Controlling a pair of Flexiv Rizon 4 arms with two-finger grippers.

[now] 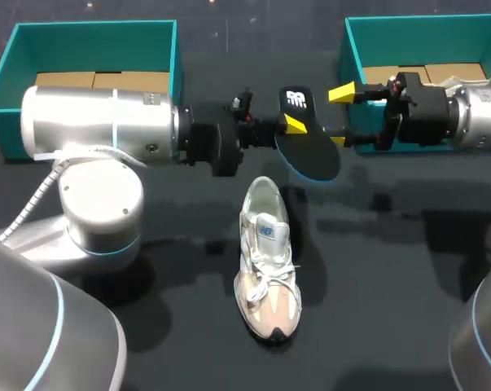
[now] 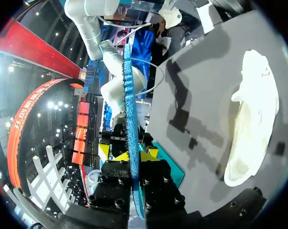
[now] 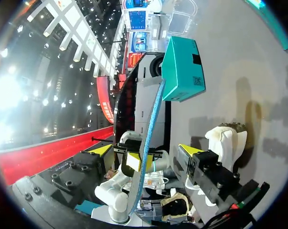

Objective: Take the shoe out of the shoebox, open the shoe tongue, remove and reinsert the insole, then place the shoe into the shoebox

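Shoe (image 1: 266, 273) lower centre on the table (image 1: 383, 293), insole (image 1: 312, 153) above it, left shoebox (image 1: 90, 27) upper left, right shoebox (image 1: 424, 20) upper right.

The worktop (image 1: 392, 326) is a dark, matte surface filling the head view. Soft-edged shadows (image 1: 375, 213) lie across its middle and right side.

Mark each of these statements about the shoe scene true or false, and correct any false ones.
1. The shoe lies on the table, outside both boxes. True.
2. The insole sits inside the shoe. False: it is held above the table, with the left gripper and its jaws shut on it.
3. The right gripper has its jaws clamped on the shoe. False: they are open, by the insole.
4. A teal left shoebox and right shoebox stand at the table's far side. True.
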